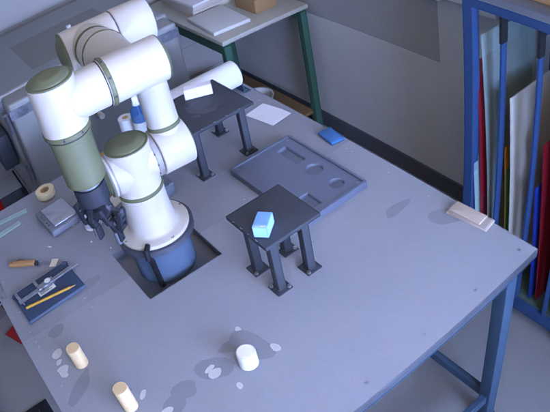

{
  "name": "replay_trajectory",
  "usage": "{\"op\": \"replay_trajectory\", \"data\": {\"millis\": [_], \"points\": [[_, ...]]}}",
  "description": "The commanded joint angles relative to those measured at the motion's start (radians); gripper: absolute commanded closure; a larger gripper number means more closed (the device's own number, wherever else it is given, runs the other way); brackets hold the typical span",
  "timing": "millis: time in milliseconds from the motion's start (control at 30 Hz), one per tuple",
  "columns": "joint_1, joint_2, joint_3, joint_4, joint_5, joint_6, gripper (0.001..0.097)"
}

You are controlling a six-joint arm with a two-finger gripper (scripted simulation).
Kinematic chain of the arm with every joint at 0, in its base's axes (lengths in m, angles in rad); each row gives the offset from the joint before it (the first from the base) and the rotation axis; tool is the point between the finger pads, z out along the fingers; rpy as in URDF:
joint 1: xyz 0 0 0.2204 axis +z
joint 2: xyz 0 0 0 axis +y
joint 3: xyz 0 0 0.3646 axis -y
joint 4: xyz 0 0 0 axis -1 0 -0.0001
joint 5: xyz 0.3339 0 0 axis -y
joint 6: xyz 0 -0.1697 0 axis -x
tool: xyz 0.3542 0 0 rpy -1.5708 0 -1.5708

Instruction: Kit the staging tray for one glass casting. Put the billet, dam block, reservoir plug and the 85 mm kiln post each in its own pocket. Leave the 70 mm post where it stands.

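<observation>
The light-blue billet (263,224) lies on a small dark stand (273,216) just in front of the grey staging tray (298,171). The tray has two rectangular and two round pockets, all empty. A white dam block (198,91) lies on a second dark stand (212,105) behind the arm. A short white plug (247,357) stands near the front edge of the table. Two cream kiln posts (77,355) (125,396) stand at the front left corner. My gripper (106,231) hangs open and empty beside the arm's base, far left of the tray.
A dark tool tray (48,291) with a pencil lies on the left. A metal block (57,215) and a tape roll (45,192) sit behind it. A blue pad (330,136) and a beige slab (470,215) lie along the right edge.
</observation>
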Motion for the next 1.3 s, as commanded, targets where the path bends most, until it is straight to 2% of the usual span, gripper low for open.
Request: {"op": "replay_trajectory", "data": {"millis": [0,367,1267], "points": [[-0.004,0.009,0.004,0.0,0.005,-0.022,0.0381],[-0.062,0.137,0.056,0.0,0.084,-0.351,0.0381],[-0.243,0.533,0.218,0.0,0.328,-1.367,0.0381]]}}
